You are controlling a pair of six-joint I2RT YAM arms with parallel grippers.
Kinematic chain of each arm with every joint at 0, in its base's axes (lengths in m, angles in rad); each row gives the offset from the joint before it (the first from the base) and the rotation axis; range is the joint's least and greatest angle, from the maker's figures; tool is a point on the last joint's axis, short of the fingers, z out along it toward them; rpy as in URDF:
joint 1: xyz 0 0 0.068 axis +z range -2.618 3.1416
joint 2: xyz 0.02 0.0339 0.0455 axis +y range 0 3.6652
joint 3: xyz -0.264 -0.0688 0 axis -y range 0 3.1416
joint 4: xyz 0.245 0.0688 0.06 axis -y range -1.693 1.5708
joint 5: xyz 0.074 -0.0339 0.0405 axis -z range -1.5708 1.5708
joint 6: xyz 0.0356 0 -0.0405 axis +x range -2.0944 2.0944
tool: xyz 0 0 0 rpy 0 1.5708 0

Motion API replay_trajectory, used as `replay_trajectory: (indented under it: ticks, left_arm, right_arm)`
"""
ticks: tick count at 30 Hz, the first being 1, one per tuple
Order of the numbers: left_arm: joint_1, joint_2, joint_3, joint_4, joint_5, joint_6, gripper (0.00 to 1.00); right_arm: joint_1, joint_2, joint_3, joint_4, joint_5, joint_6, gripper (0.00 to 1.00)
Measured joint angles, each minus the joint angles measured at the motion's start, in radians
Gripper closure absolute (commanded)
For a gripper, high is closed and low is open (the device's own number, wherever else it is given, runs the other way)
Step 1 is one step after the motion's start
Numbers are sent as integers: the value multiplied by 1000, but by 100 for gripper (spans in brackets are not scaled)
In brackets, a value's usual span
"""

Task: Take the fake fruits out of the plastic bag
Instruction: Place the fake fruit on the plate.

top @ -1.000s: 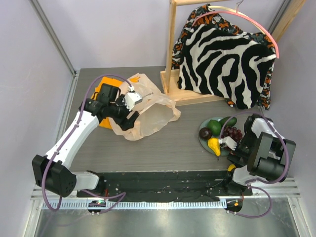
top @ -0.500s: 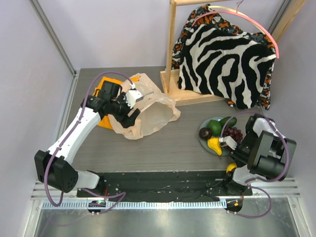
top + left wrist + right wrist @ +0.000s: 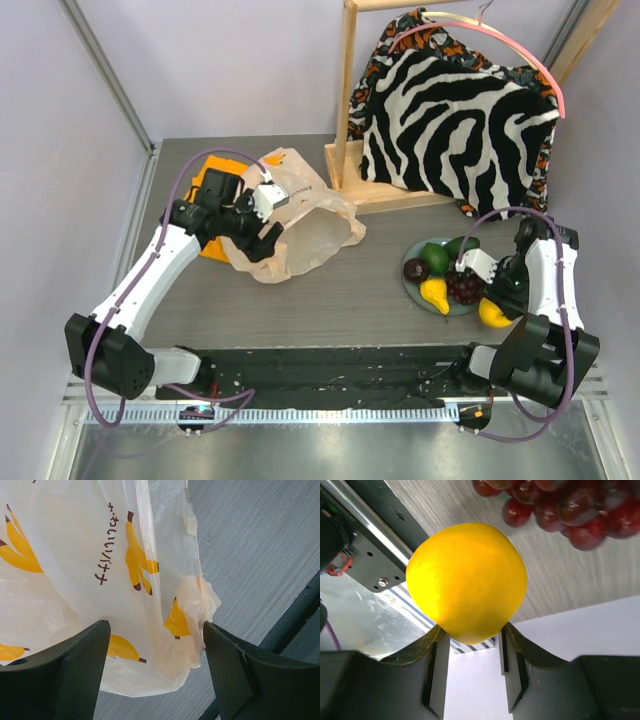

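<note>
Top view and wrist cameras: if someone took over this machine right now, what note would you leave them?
Left gripper: open, jaws either side of the plastic bag, not pinching it.
Right gripper: shut on the lemon, beside the plate.
Done: avocado, maroon fruit, pear and grapes lie on the plate.
Left: probably set the lemon down; no fruit shows in the bag's mouth, but check inside.

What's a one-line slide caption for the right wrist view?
Right gripper holds the yellow lemon between its fingers, dark red grapes in the background.
</note>
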Motion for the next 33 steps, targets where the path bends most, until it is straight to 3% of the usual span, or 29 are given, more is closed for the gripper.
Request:
replay_trajectory:
  ticks: [4, 7, 11, 15, 21, 23, 28, 33]
  left_arm:
    - [0, -21, -24, 13, 7, -2, 21]
    - [0, -55, -47, 26, 10, -5, 21]
    - [0, -79, -77, 53, 12, -21, 21]
    - [0, -87, -93, 56, 12, -25, 21]
    - [0, -112, -93, 57, 7, -23, 21]
    - [0, -121, -93, 57, 6, -23, 21]
    - [2, -129, -94, 57, 5, -23, 21]
    - [3, -129, -95, 57, 5, -24, 19]
  right_arm:
    - [-1, 1, 82, -7, -16, -28, 84]
    - [8, -6, 237, 9, -90, -50, 82]
    - [163, -18, 317, 13, -163, -14, 82]
    - [372, -25, 303, 24, -208, 86, 82]
    - [478, 24, 203, 98, -187, 205, 81]
    - [483, 45, 166, 140, -163, 216, 75]
    - [483, 55, 110, 215, -98, 229, 69]
    - [483, 57, 85, 269, -50, 246, 31]
